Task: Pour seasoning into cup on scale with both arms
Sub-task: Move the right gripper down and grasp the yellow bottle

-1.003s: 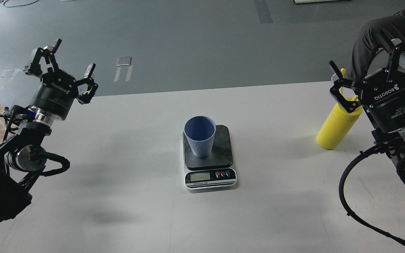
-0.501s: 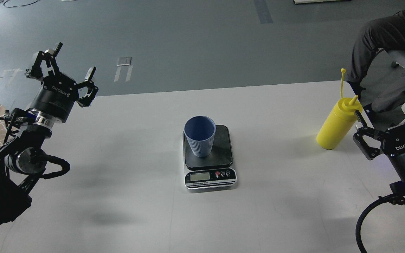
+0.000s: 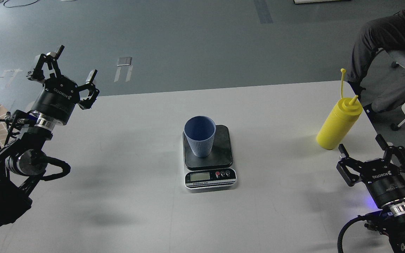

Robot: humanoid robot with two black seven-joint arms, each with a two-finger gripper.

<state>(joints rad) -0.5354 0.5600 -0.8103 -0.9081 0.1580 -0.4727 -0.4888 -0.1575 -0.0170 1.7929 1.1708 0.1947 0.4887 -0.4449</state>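
Standing upright on the dark rounded-rectangle platform of the small flat kitchen scale (image 3: 209,157), the light blue ribbed tapered cup (image 3: 199,136) sits toward the platform's left half, mouth open upward, presumably so that whatever is poured in registers on the silver-fronted LCD display facing the robot. The yellow plastic squeeze bottle of seasoning (image 3: 339,123) stands upright well to the right of the scale, near the white table (image 3: 135,196) edge, nozzle up and its thin cap strap rising above it; nothing touches it. The right gripper (image 3: 374,156) sits just on the robot's side of the bottle, fingers spread wide and empty, a position that appears suited to a side approach on the bottle body. The left gripper (image 3: 65,75) is raised well to the left of the scale, fingers likewise spread and holding nothing, probably waiting to steady the cup or assist the bottle. Pouring has not begun.
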